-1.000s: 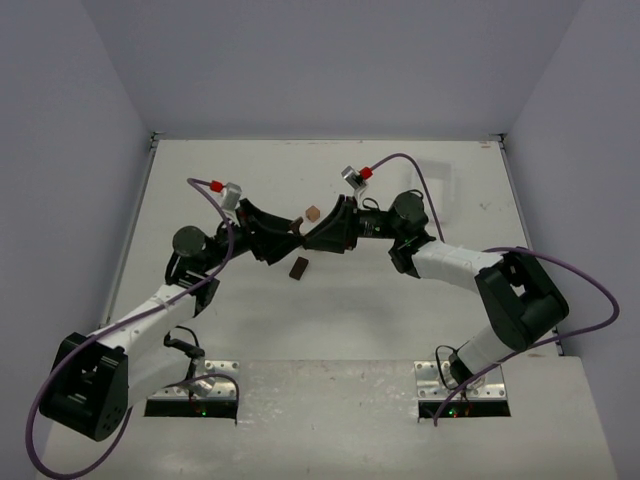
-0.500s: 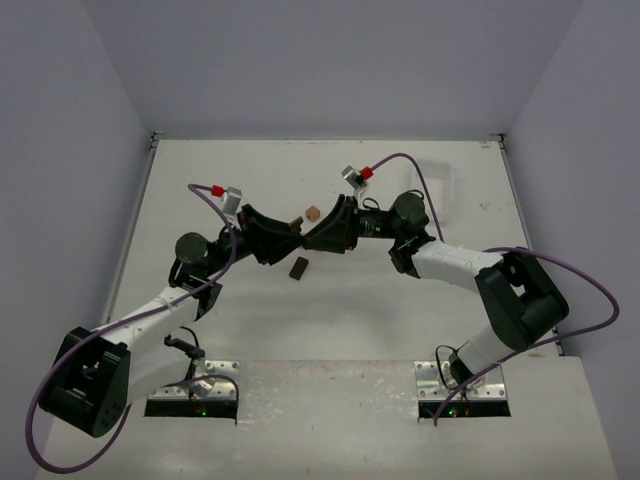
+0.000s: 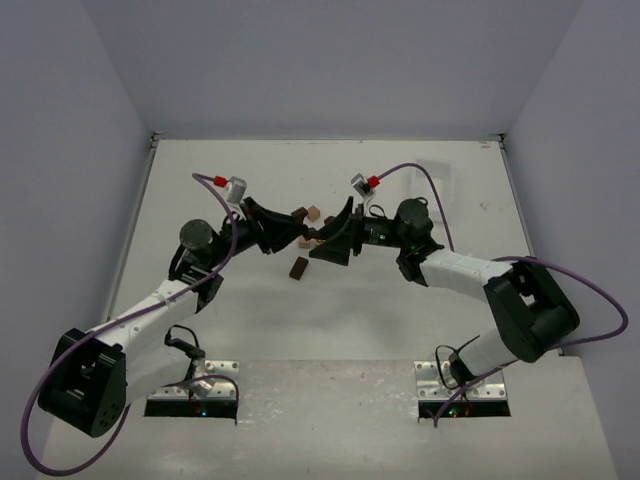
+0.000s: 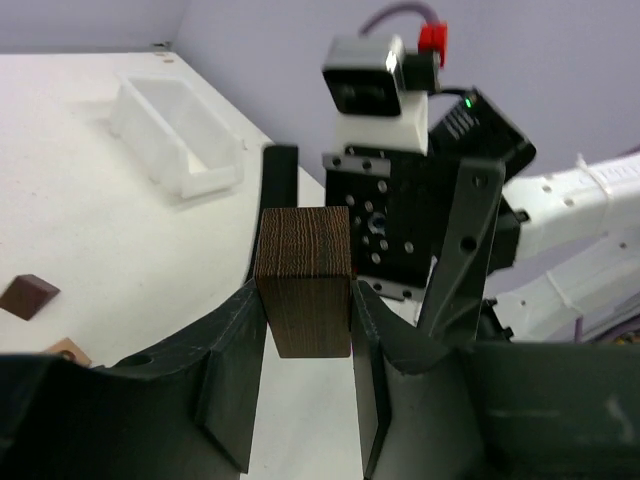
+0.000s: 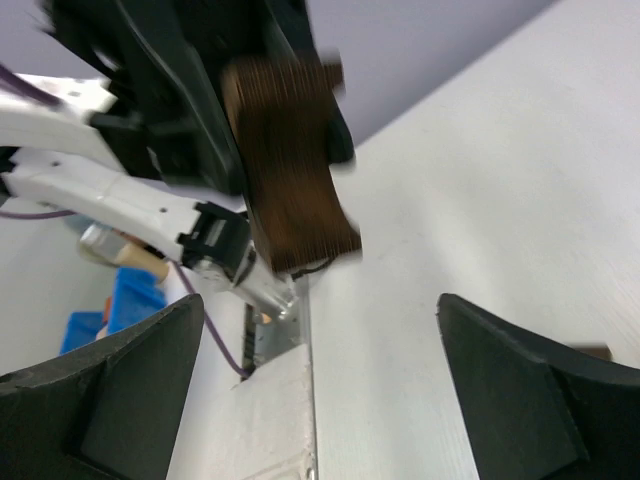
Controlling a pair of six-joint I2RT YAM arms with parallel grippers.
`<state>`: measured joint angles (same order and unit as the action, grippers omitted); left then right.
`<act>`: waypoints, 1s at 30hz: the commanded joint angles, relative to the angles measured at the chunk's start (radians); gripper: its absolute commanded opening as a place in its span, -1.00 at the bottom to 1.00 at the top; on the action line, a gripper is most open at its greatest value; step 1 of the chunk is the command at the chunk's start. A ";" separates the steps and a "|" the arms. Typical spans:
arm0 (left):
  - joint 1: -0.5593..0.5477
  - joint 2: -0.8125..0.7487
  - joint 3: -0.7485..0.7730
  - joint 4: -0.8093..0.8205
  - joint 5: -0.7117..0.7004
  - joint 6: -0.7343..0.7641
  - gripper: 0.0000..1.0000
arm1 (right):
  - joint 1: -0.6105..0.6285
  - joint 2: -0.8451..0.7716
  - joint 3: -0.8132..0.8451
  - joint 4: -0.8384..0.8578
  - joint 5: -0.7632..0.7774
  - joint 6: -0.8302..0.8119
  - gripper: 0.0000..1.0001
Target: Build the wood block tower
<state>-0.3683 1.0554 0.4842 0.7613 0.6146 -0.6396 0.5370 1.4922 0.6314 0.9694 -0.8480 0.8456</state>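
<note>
**Grip check: left gripper (image 4: 305, 335) clamped on dark brown block (image 4: 303, 262), right gripper (image 5: 318, 330) open**

Left jaws are clenched on the block, with one finger pressed flat against each long side. The block's long axis runs across the fingers, so it pokes out to the back and front of the tips. Its grain lines run crosswise. The right wrist view is pretty blurry, but you can see that same block hanging above the table (image 5: 480, 150). Right jaws are released and spread wide. From the top, the two grippers face each other nose to nose near the middle of the table. A tan block (image 3: 314, 213) is just beside the held one. A second dark block (image 3: 298, 267) lies on the table, closer to the bases. The white tray (image 4: 180, 135) sits well apart from both grippers.
</note>
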 commanded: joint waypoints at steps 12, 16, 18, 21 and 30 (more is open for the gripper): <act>-0.353 0.484 0.754 -0.967 -0.642 0.491 -1.00 | -0.173 -0.454 -0.133 -1.048 1.335 -0.266 0.97; -0.397 0.590 0.859 -1.079 -0.700 0.592 -1.00 | -0.269 -0.452 -0.155 -1.059 1.311 -0.251 0.97; -0.400 0.619 0.893 -1.105 -0.648 0.638 -1.00 | -0.299 -0.457 -0.160 -1.060 1.289 -0.252 0.97; -0.427 0.712 0.968 -1.200 -0.667 0.739 -1.00 | -0.303 -0.456 -0.162 -1.061 1.278 -0.268 0.97; -0.489 0.992 1.211 -1.395 -0.667 0.780 -1.00 | -0.304 -0.484 -0.186 -1.060 1.272 -0.269 0.97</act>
<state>-0.8356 1.9869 1.6444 -0.5469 -0.0747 0.0964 0.2329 1.0446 0.4612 -0.1073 0.3934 0.5776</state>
